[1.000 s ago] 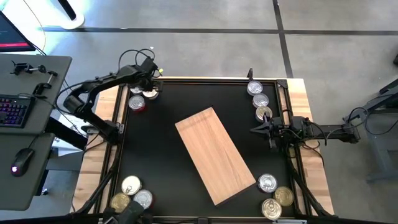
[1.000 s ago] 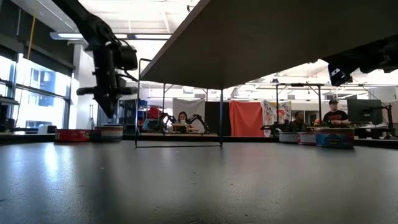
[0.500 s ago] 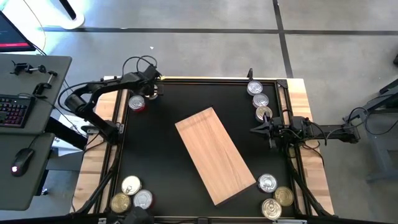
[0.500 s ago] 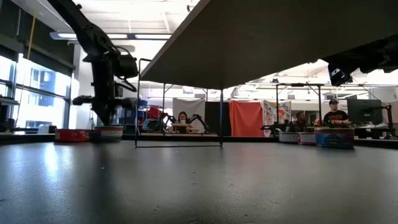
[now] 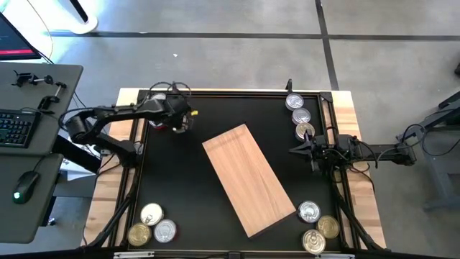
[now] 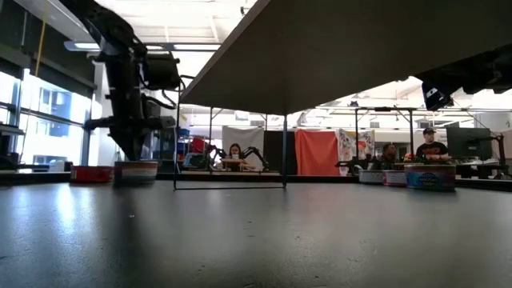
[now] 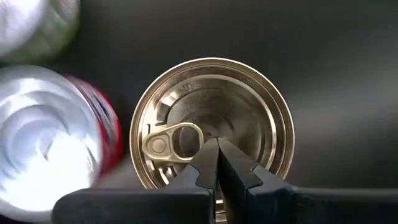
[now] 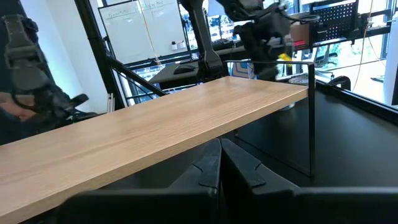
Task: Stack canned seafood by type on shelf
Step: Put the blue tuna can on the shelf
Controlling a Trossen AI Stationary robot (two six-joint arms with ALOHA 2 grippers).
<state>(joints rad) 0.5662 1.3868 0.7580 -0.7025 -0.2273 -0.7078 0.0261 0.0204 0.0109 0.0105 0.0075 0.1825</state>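
Gold, ridged and round, a pull-tab tin (image 7: 211,122) sits right under the left gripper (image 7: 217,155), whose dark fingers are pressed together with nothing between them, at the far left of the black table (image 5: 215,216). Beside it lies a silver-lidded tin with a red side label (image 7: 50,140); no writing can be read. Light-brown grained wood makes the rectangular shelf (image 5: 248,176), lying slantwise mid-table. Other tins cluster at the far right (image 5: 300,116), near right (image 5: 316,229) and near left (image 5: 151,224). The right gripper (image 5: 295,150) waits at the right edge, fingers closed on nothing.
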